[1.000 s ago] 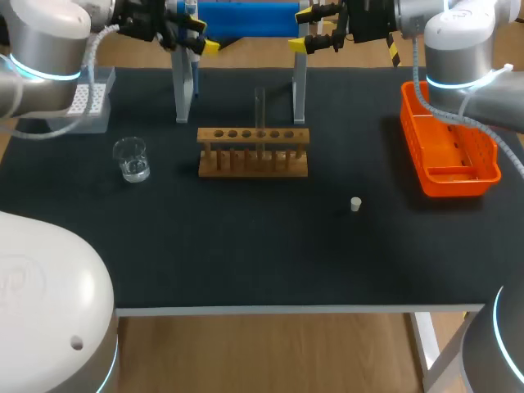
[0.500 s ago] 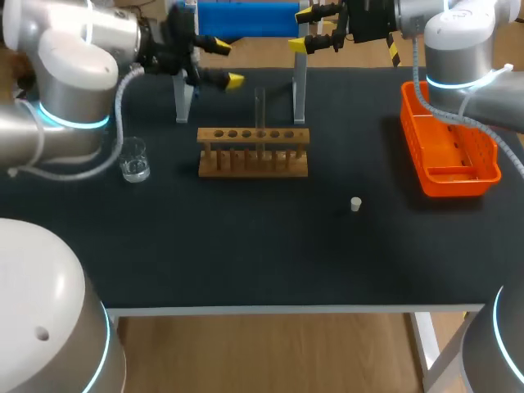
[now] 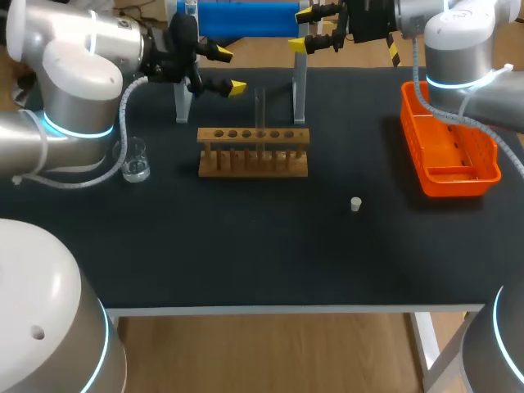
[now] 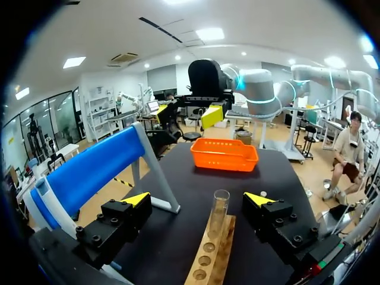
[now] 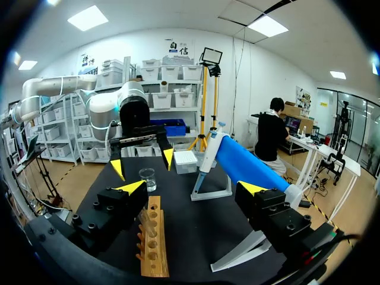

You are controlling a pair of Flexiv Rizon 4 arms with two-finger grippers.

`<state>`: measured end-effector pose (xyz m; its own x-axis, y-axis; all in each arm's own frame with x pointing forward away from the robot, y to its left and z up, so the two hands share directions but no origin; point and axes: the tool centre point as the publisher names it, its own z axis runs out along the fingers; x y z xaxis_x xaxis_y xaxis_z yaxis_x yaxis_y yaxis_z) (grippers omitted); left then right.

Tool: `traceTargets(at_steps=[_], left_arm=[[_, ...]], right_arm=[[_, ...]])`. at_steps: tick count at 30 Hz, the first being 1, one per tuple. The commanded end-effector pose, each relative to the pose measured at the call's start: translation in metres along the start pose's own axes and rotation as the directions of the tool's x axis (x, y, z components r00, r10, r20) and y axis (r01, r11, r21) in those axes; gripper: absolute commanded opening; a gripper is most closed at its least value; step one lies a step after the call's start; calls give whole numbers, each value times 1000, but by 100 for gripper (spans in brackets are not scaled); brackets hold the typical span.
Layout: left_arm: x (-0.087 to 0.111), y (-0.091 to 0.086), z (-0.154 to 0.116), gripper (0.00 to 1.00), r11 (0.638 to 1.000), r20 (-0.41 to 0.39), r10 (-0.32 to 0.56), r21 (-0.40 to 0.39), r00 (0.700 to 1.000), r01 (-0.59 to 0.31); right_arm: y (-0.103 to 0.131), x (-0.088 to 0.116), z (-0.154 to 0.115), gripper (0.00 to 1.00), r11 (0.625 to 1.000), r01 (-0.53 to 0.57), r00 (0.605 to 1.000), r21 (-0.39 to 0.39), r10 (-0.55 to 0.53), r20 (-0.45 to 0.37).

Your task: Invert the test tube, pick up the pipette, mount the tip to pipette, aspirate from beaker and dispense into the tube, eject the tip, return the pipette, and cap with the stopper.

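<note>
A clear test tube [image 3: 259, 110] stands upright in a wooden rack [image 3: 253, 153] at mid-table. My left gripper [image 3: 229, 70] hovers open just left of the tube's top. In the left wrist view the tube [image 4: 219, 215] rises ahead of the left gripper [image 4: 198, 199], slightly off centre, touching neither finger. My right gripper [image 3: 302, 29] hangs open at the back, beyond the rack. The beaker [image 3: 131, 159] sits left of the rack and the white stopper [image 3: 355, 204] lies to the rack's front right. The pipette [image 5: 211, 151] hangs at one end of the blue stand [image 3: 246, 18].
An orange basket [image 3: 448, 143] stands at the right edge. The stand's two grey legs [image 3: 300, 86] flank the space behind the rack. A white tip box [image 5: 185, 160] sits at the far left, hidden in the head view by my left arm.
My left arm has moved a short way to the front and right, bringing its open gripper close to the top of the test tube. The right arm has kept still.
</note>
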<state>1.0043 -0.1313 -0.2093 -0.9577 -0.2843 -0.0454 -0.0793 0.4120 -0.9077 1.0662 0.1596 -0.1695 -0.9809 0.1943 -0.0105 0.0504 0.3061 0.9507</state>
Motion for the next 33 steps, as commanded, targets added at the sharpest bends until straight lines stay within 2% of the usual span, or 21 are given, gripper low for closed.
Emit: traceTargets(at_steps=[1, 12, 21, 33], left_arm=[[0, 1, 0, 100, 1000, -1, 1, 3, 1000, -1], [3, 25, 46, 100, 1000, -106, 2, 5, 994, -1], [-2, 21, 70, 100, 996, -181, 81, -5, 980, -84], [13, 30, 84, 100, 995, -218, 81, -42, 973, -92]], right_arm=[[0, -1, -1, 100, 1000, 0, 1000, 2, 0, -4], [0, -1, -1, 100, 1000, 0, 1000, 2, 0, -4], [0, -1, -1, 100, 1000, 0, 1000, 2, 0, -4], [0, -1, -1, 100, 1000, 0, 1000, 2, 0, -4]])
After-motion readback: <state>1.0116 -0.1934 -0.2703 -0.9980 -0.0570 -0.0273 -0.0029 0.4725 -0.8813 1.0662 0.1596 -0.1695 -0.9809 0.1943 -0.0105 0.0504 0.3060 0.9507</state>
